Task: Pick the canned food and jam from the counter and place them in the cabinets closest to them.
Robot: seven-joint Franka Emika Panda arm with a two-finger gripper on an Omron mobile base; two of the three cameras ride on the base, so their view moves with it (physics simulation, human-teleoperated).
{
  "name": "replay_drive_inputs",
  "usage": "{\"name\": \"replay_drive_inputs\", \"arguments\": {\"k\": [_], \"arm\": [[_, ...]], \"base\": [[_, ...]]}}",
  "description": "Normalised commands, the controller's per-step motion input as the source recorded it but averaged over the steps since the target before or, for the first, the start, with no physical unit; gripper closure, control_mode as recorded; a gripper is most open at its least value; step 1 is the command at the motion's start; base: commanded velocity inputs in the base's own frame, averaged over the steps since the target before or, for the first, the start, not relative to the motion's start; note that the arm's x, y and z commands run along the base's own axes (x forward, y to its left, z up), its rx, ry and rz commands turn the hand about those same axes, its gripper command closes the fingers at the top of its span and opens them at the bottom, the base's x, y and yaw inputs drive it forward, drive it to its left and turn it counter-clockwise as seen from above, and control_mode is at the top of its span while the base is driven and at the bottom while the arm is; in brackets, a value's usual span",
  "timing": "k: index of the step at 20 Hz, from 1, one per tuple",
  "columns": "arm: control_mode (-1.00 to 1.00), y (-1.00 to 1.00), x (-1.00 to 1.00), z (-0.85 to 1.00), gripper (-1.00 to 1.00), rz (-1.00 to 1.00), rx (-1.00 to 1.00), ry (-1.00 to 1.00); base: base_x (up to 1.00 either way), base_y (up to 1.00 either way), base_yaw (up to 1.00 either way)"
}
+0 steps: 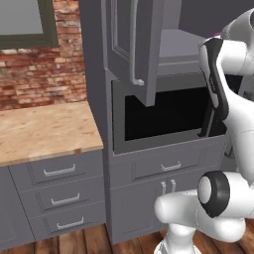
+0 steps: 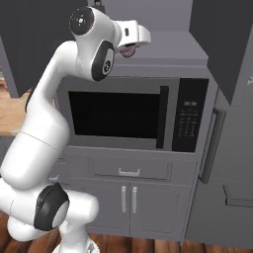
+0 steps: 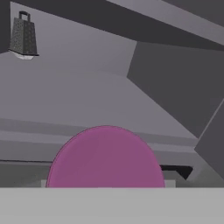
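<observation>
The jam [image 2: 128, 51], a small purple-pink jar, sits between the fingers of my gripper [image 2: 129, 48], which is shut on it at the front edge of the open cabinet's pale shelf [image 2: 170, 49] above the microwave. In the hand view the jam [image 3: 105, 157] appears as a large pink disc close to the camera and hides the fingertips. Behind it lie the shelf floor [image 3: 87, 96] and the cabinet's dark inner walls. The cabinet's left door [image 1: 130, 44] stands swung open with its silver bar handle toward me, and the right door [image 2: 222, 44] is open too.
A metal grater [image 3: 24, 37] stands at the back left of the shelf. The microwave [image 2: 133, 116] sits directly below, with drawers and doors under it. A wooden counter [image 1: 44, 129] lies to the left against a brick wall. A tall grey fridge [image 2: 227, 163] is at the right.
</observation>
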Motion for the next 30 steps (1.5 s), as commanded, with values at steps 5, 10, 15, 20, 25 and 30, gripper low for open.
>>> {"name": "replay_drive_inputs", "arguments": {"k": [5,10,15,20,25,30], "arm": [[-1.0,-0.14,0.23,0.0,1.0,0.04,0.01,0.0],[-1.0,-0.11,0.22,0.0,1.0,0.03,0.01,0.0],[-1.0,-0.08,0.3,0.0,1.0,0.02,0.0,0.0],[-1.0,-0.01,0.39,0.0,1.0,0.0,0.0,0.0],[-1.0,0.0,0.35,0.0,1.0,0.0,0.0,0.0],[-1.0,-0.03,0.27,-0.01,1.0,0.01,0.0,0.0]], "base": [[0.0,0.0,0.0],[0.0,0.0,0.0],[0.0,0.0,0.0],[0.0,0.0,0.0],[0.0,0.0,0.0],[0.0,0.0,0.0]]}}
